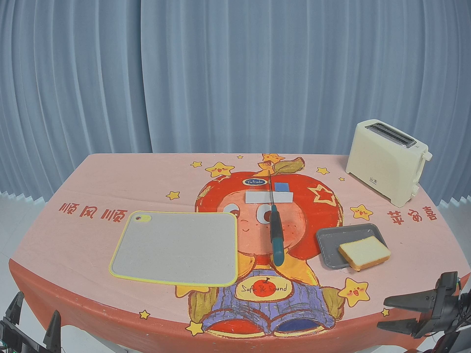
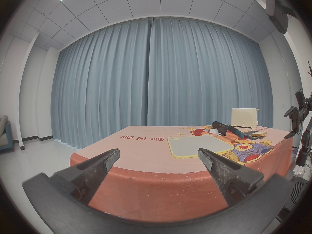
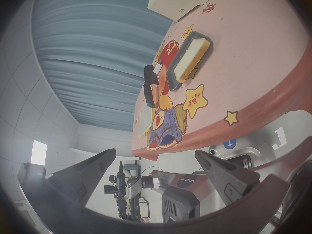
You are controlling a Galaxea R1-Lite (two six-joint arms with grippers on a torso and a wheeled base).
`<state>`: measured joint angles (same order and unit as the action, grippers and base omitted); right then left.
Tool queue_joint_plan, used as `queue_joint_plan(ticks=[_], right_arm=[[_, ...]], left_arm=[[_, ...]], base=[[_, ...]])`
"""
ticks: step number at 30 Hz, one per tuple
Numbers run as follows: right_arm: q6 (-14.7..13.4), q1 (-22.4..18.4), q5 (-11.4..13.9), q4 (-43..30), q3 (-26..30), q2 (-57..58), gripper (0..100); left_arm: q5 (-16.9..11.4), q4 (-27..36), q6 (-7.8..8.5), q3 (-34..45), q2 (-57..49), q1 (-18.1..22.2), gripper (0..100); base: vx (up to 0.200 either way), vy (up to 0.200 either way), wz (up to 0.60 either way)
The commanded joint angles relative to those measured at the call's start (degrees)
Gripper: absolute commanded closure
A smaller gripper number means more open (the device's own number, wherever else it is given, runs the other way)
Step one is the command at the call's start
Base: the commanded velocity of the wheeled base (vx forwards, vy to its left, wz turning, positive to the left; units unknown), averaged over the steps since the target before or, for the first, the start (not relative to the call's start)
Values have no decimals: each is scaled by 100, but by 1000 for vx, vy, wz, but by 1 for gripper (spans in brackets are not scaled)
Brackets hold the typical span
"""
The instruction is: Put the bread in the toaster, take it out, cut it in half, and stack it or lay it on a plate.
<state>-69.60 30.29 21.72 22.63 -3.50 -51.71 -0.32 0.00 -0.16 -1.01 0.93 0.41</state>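
Left gripper [image 2: 158, 153]: hangs off the table's near left corner, its fingers [image 2: 94, 169] spread wide with nothing between them.
Right gripper [image 3: 154, 152]: sits off the table's near right corner, its fingers [image 3: 227, 176] likewise wide apart and empty.
Bread [image 1: 364, 252]: one pale slice with a brown crust, lying flat ahead of the right fingers, past the table edge and well apart from them. It rests on the grey tray [image 1: 327, 241] and overhangs that tray's corner nearest the right fingers.
Toaster [image 1: 387, 162]: cream-coloured, standing upright farther out from the right fingers, beyond the tray, with its slots facing up.
Knife [image 1: 276, 226]: lies between the two grippers' reaches, teal handle pointing back towards the fingers and blade pointing away, crossing a small white block [image 1: 256, 197].
Cutting board [image 1: 176, 247]: grey with a yellow rim, flat on the table ahead of the left fingers, just beside the knife on the left gripper's side and not touching it.
Tablecloth [image 1: 98, 187]: pink, printed with a cartoon figure and yellow stars, under every item.
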Motion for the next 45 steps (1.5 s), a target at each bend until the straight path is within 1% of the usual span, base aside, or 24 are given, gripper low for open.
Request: queue_joint_plan(ticks=[1, 4, 6, 7, 8, 10, 14, 20, 27, 39, 45], right_arm=[[-45, -226, -1, 436, 51, -884, 0], [-142, -375, 16, 787, 139, -1016, 0], [-300, -419, 25, 893, 130, -1016, 0], [-327, -428, 25, 901, 130, -1016, 0], [-450, -489, 25, 972, 104, -1016, 0], [-494, -542, 25, 1025, 104, -1025, 0], [-494, -577, 25, 1025, 77, -1087, 0], [-494, -929, 25, 1279, 51, -1350, 0], [-494, -1184, 25, 1561, 86, -1588, 0], [-511, -1272, 34, 1605, 51, -1781, 0], [-740, -1289, 34, 1780, 33, -1790, 0]], left_arm=[[5, 0, -2, 101, -93, 2, 0], [-3, 0, -2, 101, -93, 2, 0], [5, 0, -2, 101, -93, 2, 0], [-3, 0, -2, 101, -93, 2, 0], [-3, 0, -2, 101, -93, 2, 0], [5, 0, -2, 101, -93, 2, 0], [5, 0, -2, 101, -93, 2, 0], [-3, 0, -2, 101, -93, 2, 0], [-3, 0, -2, 101, -93, 2, 0], [-3, 0, -2, 101, -93, 2, 0], [-3, 0, -2, 92, -93, 2, 0]], base=[[0, 0, 0], [0, 0, 0], [0, 0, 0], [0, 0, 0], [0, 0, 0], [0, 0, 0], [0, 0, 0], [0, 0, 0], [0, 0, 0], [0, 0, 0], [0, 0, 0]])
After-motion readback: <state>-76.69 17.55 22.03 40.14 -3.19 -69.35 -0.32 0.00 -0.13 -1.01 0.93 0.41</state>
